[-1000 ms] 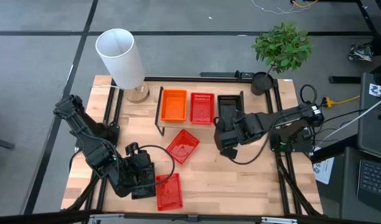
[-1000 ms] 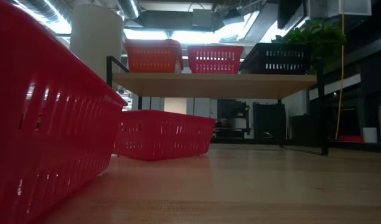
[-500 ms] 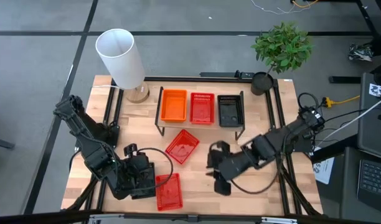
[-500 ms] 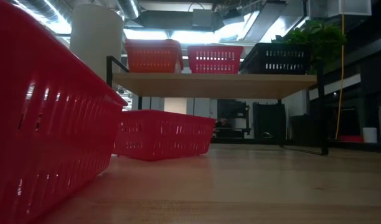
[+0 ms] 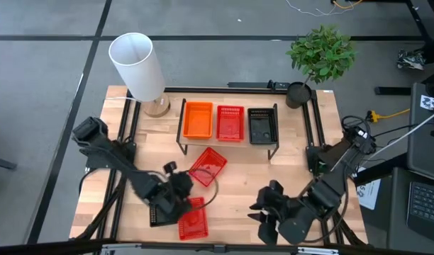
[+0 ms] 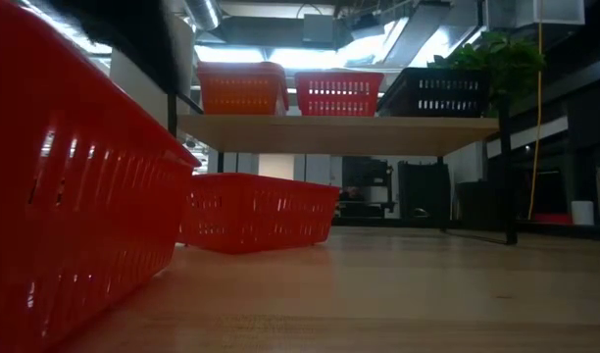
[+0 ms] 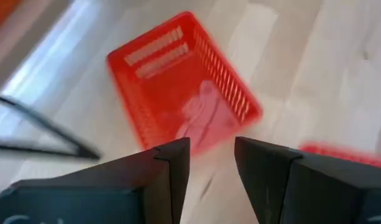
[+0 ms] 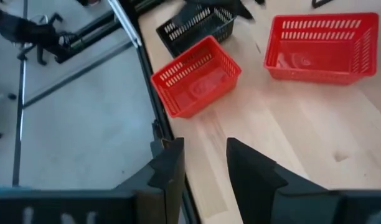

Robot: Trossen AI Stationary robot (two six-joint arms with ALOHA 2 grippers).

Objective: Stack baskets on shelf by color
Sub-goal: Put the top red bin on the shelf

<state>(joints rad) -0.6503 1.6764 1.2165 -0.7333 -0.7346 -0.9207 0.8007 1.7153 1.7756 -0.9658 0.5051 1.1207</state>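
Observation:
The shelf (image 5: 227,145) carries an orange basket (image 5: 198,120), a red basket (image 5: 230,122) and a black basket (image 5: 262,126) side by side. On the table lie a red basket (image 5: 207,166) in front of the shelf, a second red basket (image 5: 192,218) at the near edge, and a black basket (image 5: 159,212) beside it. My left gripper (image 5: 183,183) hovers between the two red baskets, open by a narrow gap (image 7: 212,155), and faces the middle red basket (image 7: 181,87). My right gripper (image 5: 258,218) is open near the table's near edge and holds nothing (image 8: 204,165).
A white cylinder lamp (image 5: 137,67) stands at the far left corner and a potted plant (image 5: 320,57) at the far right. Bare wood lies between the shelf and my right arm. The near red basket (image 6: 65,196) fills the low view's left.
My right gripper drew back from the shelf's right end, leaving the black basket there, and swung down to the table's near edge. My left gripper moved from over the near baskets toward the far right, nearer the middle red basket.

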